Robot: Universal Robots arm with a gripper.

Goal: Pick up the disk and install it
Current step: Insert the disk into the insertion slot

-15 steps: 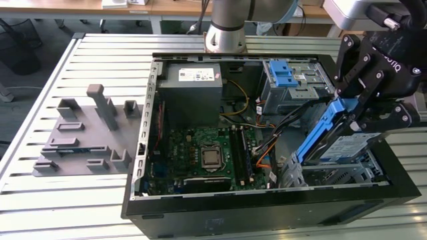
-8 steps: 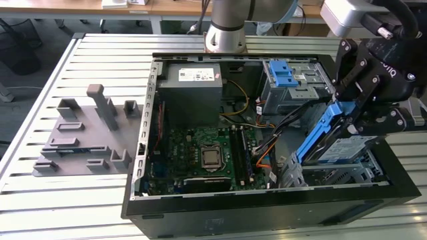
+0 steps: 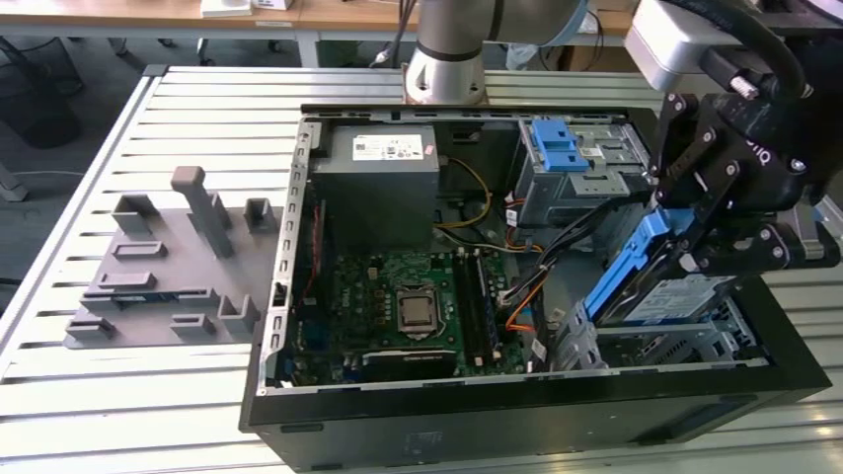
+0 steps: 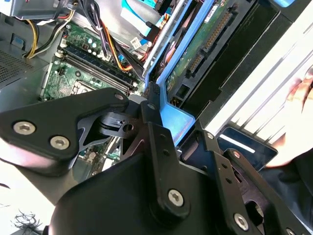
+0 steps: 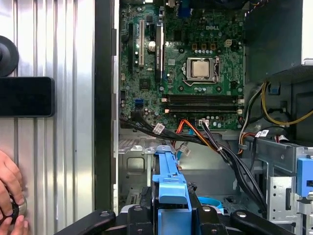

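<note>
The pincer (image 5: 170,218) clamps the disk (image 5: 170,188) by its blue frame, right over the open computer case (image 5: 105,98). There's the green motherboard (image 5: 181,63) inside, and a person's hand (image 5: 9,205) on the slatted desk (image 5: 68,147).

exterior view looks down from afar; both wrist views closely share the motherboard (image 5: 181,54).

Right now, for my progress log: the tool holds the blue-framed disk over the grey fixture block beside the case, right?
No. The tool holds the disk at the metal bay inside the case, not the grey fixture block, as the exterior view shows.
</note>
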